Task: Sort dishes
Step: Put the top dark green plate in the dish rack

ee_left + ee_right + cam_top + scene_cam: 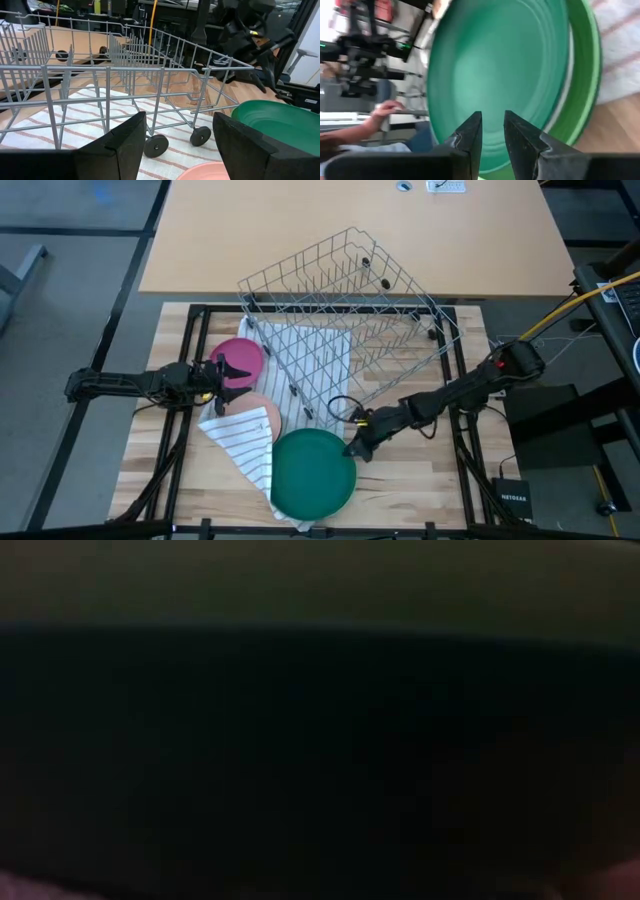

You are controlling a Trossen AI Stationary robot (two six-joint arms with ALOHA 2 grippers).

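A dark green plate (312,473) lies at the table's near middle, partly on the white striped cloth (245,442). A peach-pink plate (262,412) and a magenta plate (240,352) lie left of the wire rack (340,320). My right gripper (354,448) slants down at the green plate's right rim. In the right wrist view its fingers (492,125) stand a narrow gap apart with nothing between them, and the green plate (510,65) fills the middle of the picture. My left gripper (240,370) waits open and level beside the magenta plate, facing the rack (125,75).
The wire rack stands tilted across the table's middle, its wheels (156,145) on the cloth. The low view is filled by a dark green surface (320,740) close to the camera. A person's hand (385,107) shows beyond the table. Bare wood lies near the right edge (420,490).
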